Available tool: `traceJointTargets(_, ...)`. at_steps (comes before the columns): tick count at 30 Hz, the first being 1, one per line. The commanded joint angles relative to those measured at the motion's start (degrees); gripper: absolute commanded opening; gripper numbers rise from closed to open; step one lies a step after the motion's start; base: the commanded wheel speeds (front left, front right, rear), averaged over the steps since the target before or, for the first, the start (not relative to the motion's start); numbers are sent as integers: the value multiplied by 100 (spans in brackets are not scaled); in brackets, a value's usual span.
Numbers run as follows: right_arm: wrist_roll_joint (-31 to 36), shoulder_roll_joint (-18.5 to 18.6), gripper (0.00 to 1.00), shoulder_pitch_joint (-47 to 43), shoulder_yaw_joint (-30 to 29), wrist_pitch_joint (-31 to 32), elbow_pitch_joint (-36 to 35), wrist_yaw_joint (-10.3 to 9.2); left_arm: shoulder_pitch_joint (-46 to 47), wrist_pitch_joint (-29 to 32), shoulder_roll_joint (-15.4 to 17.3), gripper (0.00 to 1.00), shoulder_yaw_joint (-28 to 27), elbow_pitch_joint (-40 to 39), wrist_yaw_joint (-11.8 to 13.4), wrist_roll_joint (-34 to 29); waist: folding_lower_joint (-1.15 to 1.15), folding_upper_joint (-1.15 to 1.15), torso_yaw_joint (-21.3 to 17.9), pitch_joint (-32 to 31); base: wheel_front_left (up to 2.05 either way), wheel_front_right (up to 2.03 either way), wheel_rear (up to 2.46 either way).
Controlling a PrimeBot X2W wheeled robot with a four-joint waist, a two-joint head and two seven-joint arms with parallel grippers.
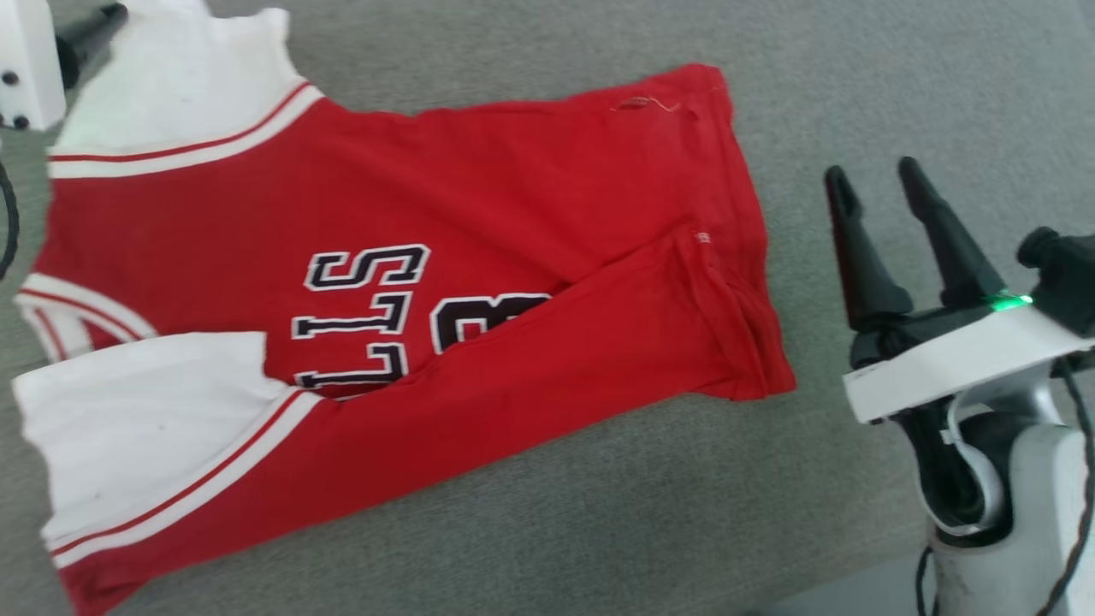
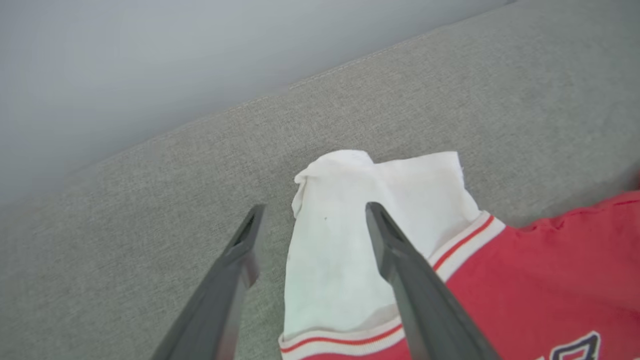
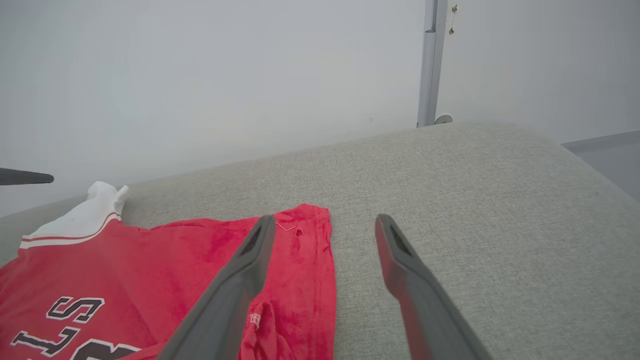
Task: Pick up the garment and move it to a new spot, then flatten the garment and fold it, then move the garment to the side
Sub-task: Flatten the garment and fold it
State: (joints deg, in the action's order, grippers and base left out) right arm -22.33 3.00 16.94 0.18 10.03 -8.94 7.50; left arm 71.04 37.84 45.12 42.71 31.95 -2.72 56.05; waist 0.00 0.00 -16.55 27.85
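Note:
The garment (image 1: 479, 197), bright red with black-and-white lettering, lies spread on the grey cushion (image 1: 855, 77). Its white sleeve ends (image 1: 162, 77) point left, and its near side is folded over part of the lettering. My right gripper (image 1: 877, 180) hovers open just right of the hem, holding nothing. In the right wrist view its fingers (image 3: 325, 220) straddle the garment's (image 3: 150, 265) far hem corner. My left gripper (image 2: 315, 210) stands open over a white sleeve (image 2: 350, 240), gripping nothing. One of its dark fingers (image 1: 90, 34) shows at the head view's top left.
The grey cushion (image 3: 475, 200) runs back to a pale wall (image 3: 200, 75), with a white pole (image 3: 430, 60) at the right. Bare cushion stretches right of the garment. The cushion's near edge and the floor (image 1: 855, 590) show at lower right beside my right arm.

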Motion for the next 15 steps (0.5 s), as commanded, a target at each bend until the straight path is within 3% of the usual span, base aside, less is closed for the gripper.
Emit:
traceJointTargets(1, -35, -13, 100, 82, 90, -91, 57, -2, 127, 20, -63, 100, 34, 214, -47, -51, 0, 0, -187, 163, 0, 0, 0)
traceJointTargets(5, -137, -13, 100, 192, 301, -154, 170, -2, 389, 72, -199, 100, 177, 747, -140, -244, 0, 0, -333, 296, 0, 0, 0)
traceJointTargets(12, -235, -13, 100, 426, 468, 170, 357, -2, 579, 362, -459, 100, 352, 1684, -1, -327, 0, 0, -453, 469, 0, 0, 0)
traceJointTargets(14, -251, -11, 100, 526, 431, 354, 442, -2, 475, 709, -607, 100, 406, 1977, 38, -202, 0, 0, -443, 499, 0, 0, 0)
traceJointTargets(15, -199, -13, 100, 610, 439, 476, 473, -2, 437, 876, -669, 31, 473, 2066, -1, -201, 0, 0, -432, 515, 0, 0, 0)
